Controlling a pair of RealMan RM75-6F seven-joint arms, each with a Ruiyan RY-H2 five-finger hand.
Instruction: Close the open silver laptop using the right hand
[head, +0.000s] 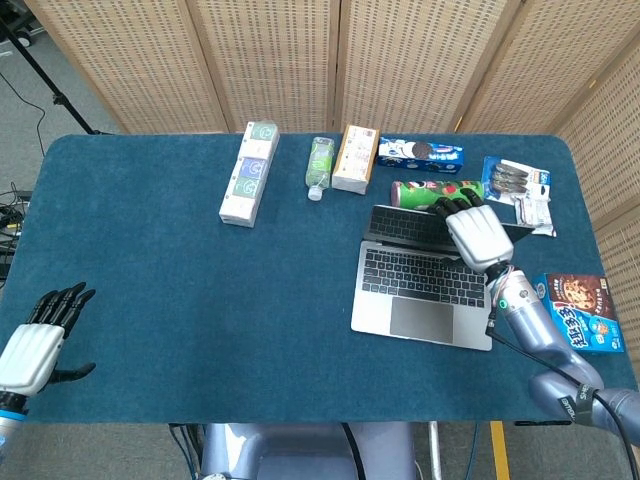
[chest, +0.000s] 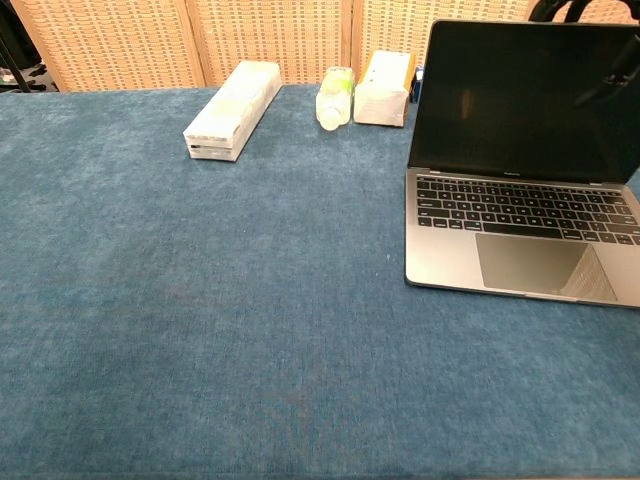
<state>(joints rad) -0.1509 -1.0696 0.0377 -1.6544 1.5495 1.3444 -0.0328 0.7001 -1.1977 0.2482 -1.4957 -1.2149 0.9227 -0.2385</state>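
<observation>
The open silver laptop (head: 415, 290) sits on the right half of the blue table, its dark screen (chest: 500, 100) nearly upright and facing me. My right hand (head: 478, 232) rests on the lid's top edge, and its dark fingertips (chest: 560, 8) curl over that edge from the front. Its thumb (chest: 608, 82) hangs in front of the screen at the right. My left hand (head: 35, 340) hovers open off the table's front left corner, holding nothing.
Behind the laptop lie a green can (head: 420, 191), a blue biscuit pack (head: 420, 151), an orange-white box (head: 354, 157), a small bottle (head: 319, 165) and a long white box (head: 248, 172). A snack packet (head: 518, 185) and a blue cookie box (head: 580, 312) lie to the right.
</observation>
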